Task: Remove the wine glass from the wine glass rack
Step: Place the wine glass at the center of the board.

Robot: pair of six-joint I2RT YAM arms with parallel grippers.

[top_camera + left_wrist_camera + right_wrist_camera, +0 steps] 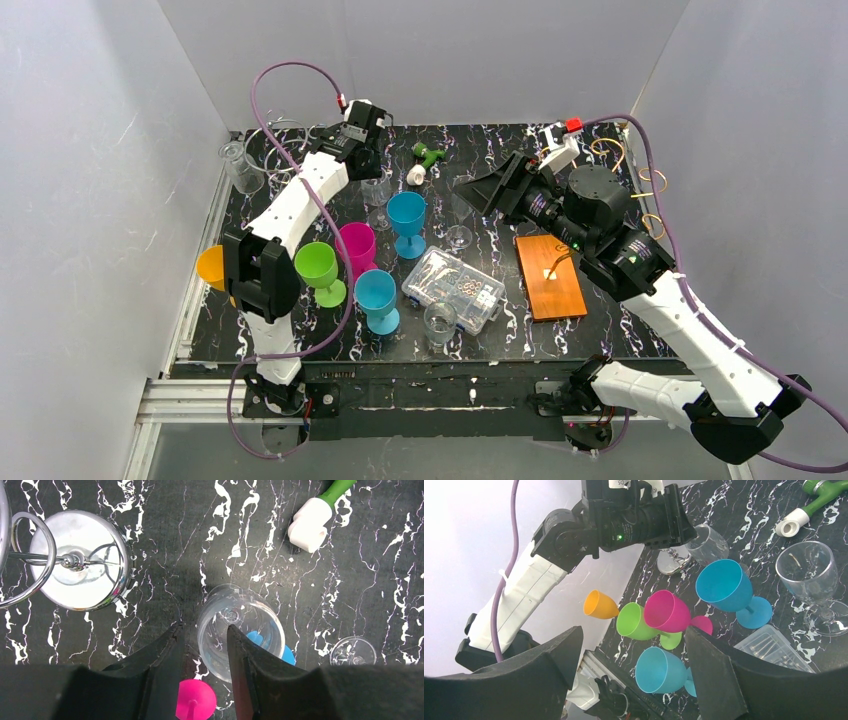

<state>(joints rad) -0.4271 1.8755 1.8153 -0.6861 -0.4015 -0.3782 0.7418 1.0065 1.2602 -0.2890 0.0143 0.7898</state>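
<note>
wine glass [255, 612] stands on table [150, 545], off the rack [548, 285], its rim between left gripper [202, 630] half-spread jaws, not pinched; right gripper [633, 635] jaws wide, empty; looks nearly done, just back away

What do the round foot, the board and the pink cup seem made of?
The round foot looks like polished metal: mirror reflections. The board looks like varnished wood: orange-brown, smooth. The pink cup is probably plastic: opaque, even colour.
</note>
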